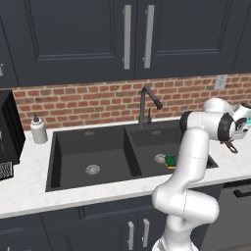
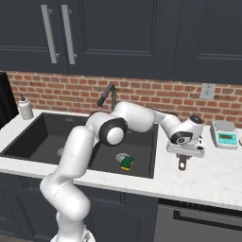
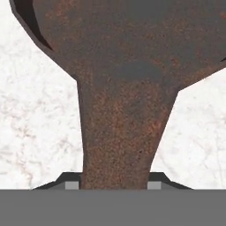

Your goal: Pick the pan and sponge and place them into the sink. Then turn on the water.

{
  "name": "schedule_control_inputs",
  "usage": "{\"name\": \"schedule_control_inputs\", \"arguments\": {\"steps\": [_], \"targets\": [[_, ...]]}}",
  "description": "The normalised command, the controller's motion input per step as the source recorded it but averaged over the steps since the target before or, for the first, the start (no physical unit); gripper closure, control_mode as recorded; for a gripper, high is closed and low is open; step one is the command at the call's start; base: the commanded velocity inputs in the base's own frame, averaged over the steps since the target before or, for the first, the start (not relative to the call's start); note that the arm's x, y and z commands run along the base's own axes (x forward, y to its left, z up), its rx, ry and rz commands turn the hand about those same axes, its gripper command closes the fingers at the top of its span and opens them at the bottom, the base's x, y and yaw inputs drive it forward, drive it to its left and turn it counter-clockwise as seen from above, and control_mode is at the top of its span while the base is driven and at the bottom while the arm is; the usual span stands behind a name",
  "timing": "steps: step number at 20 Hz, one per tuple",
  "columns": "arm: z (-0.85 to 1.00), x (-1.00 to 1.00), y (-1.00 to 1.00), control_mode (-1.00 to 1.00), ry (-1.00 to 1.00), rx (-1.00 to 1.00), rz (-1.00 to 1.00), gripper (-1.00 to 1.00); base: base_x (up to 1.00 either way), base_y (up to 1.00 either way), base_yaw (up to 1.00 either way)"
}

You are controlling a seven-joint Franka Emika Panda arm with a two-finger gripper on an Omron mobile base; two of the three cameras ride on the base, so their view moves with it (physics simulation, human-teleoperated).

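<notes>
The sponge already lay in the right basin of the sink, by the drain; the pan sat on the counter right of it, and my gripper had closed on its handle. I judged a level lift over the rim best; tilting risked a slip.

Rusty brown pan, green-and-yellow sponge, black sink, red brick wall
</notes>
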Motion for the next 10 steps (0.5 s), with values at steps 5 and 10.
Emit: {"name": "schedule_control_inputs", "arguments": {"steps": [5,10], "targets": [[0.23,0.00,0.15,-1.00,-0.09,0.00,0.25,1.00,0.00,0.00,0.00],[0.29,-0.05,0.34,-1.00,-0.11,0.00,0.24,1.00,0.00,0.00,0.00]]}}
